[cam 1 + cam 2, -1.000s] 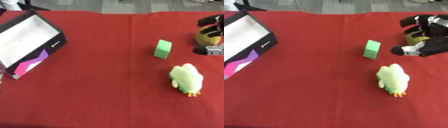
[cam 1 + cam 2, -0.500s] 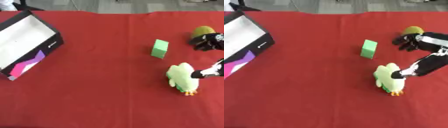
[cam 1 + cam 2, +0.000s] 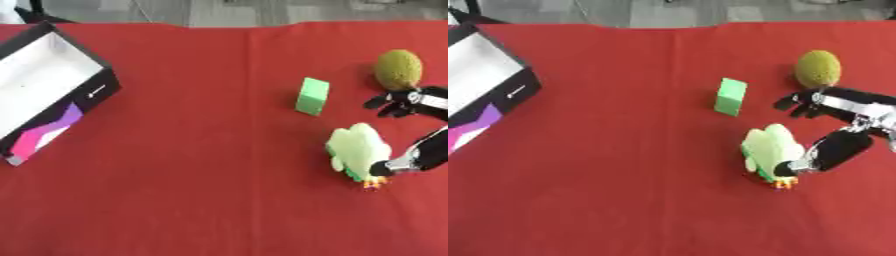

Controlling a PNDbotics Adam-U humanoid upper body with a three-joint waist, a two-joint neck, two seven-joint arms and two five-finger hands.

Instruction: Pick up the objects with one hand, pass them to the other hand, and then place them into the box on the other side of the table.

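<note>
Red cloth (image 3: 201,165) over the whole table, grey floor beyond. Right hand (image 3: 833,107) spread open around pale green toy (image 3: 768,148); black box (image 3: 52,95) far left.

The right hand (image 3: 833,107) reaches in with fingers apparently spread, thumb lowered.

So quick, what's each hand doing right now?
Right hand: open, fingers spread beside the pale green toy, thumb hovering above it, nothing lifted yet.
Left hand: not in view.
</note>
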